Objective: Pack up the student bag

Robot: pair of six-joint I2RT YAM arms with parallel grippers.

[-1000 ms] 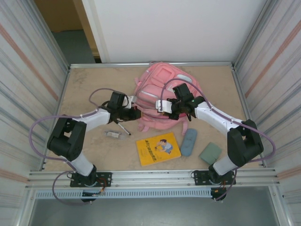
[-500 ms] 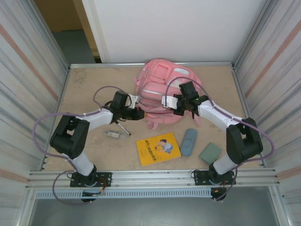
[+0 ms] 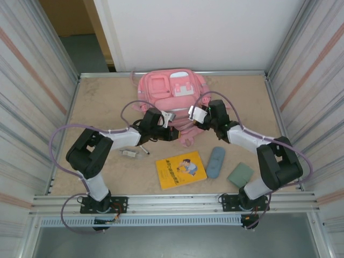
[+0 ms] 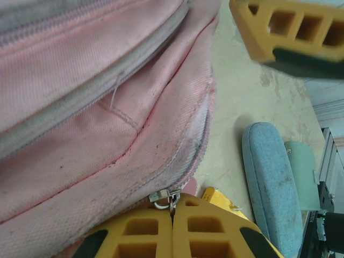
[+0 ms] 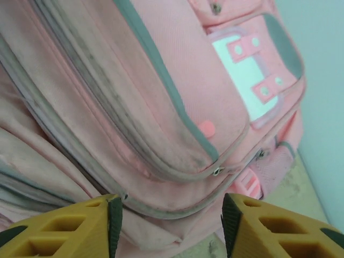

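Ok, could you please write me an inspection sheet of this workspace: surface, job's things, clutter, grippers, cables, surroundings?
Surface: tan board tabletop, scuffed and stained.
Job's things: large soft pink fabric backpack at the far edge; one zip partly open.
Clutter: yellow picture book, blue-grey oblong pencil case, green pad, pen and small pale object, all outside the bag.
Grippers: left gripper shut on the metal zip pull; right gripper open, facing the bag.
Cables: purple cables loop along both arms; no snag seen.
Surroundings: ribbed metal side walls, white back panel.
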